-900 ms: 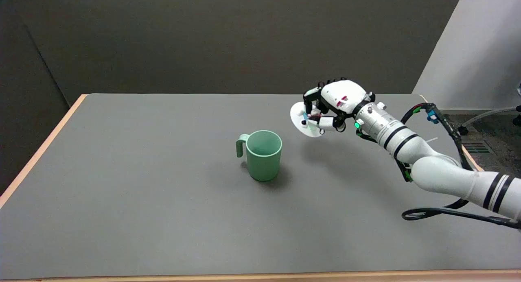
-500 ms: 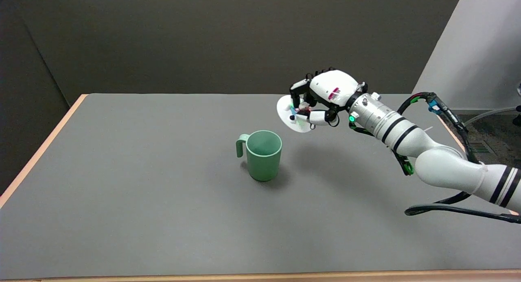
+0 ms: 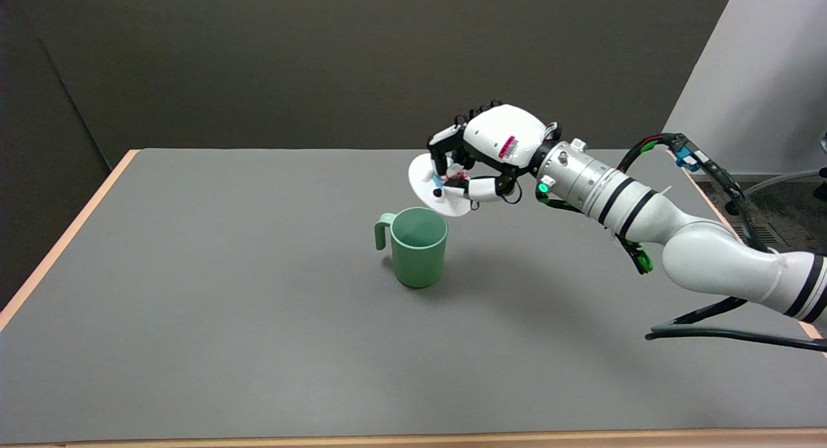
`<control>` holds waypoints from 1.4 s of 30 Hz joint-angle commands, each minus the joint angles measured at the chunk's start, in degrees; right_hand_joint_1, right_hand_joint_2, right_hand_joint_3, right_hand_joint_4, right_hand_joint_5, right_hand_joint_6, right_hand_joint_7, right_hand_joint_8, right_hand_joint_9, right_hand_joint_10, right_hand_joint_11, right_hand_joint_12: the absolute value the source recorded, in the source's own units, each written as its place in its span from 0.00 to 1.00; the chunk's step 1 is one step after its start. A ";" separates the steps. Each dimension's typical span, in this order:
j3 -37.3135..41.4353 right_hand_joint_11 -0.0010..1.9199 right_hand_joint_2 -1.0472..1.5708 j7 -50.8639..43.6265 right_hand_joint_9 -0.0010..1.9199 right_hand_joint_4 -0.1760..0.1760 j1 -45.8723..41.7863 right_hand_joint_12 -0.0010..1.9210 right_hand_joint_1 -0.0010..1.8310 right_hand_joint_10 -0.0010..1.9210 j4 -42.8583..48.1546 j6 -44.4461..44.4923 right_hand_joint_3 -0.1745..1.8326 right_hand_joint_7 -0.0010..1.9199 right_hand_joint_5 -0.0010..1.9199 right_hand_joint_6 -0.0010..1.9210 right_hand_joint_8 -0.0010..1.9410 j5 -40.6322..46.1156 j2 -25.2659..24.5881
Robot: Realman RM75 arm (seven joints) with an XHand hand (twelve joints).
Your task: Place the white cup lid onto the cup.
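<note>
One green cup [image 3: 418, 246] at frame centre. One white lid [image 3: 437, 194] just above its right rim. One hand [image 3: 481, 157] right of centre. One arm [image 3: 652, 228] at right. One grey worktop [image 3: 213, 331].

No legible text or labels anywhere.

High near-side view (perhaps tilted) across table [image 3: 194, 306]

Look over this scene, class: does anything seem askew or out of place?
Only the white cup lid: the right hand holds it tilted in the air, not level, beside the upright green mug's rim. Nothing spilled or damaged.
</note>
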 commanded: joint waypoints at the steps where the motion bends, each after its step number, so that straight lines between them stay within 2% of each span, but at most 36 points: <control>1: -8.93 0.49 0.81 0.03 0.59 1.00 7.87 0.54 0.51 0.25 -4.97 -3.37 0.21 0.58 0.42 0.66 0.26 -5.32 0.51; 6: -14.62 0.50 0.81 0.09 0.59 1.00 13.21 0.53 0.51 0.25 -5.18 -3.85 0.21 0.58 0.42 0.67 0.26 -6.01 0.91; 15: -21.09 0.50 0.81 -0.31 0.59 1.00 17.70 0.52 0.51 0.24 -4.37 -5.53 0.21 0.58 0.42 0.67 0.26 -7.61 0.49; 32: -21.99 0.50 0.81 -1.27 0.59 1.00 21.50 0.52 0.51 0.24 0.10 -7.03 0.21 0.58 0.42 0.67 0.26 -8.89 0.03; 42: -26.40 0.50 0.81 -1.27 0.59 1.00 24.53 0.52 0.51 0.24 1.91 -8.02 0.21 0.58 0.42 0.67 0.26 -8.89 0.81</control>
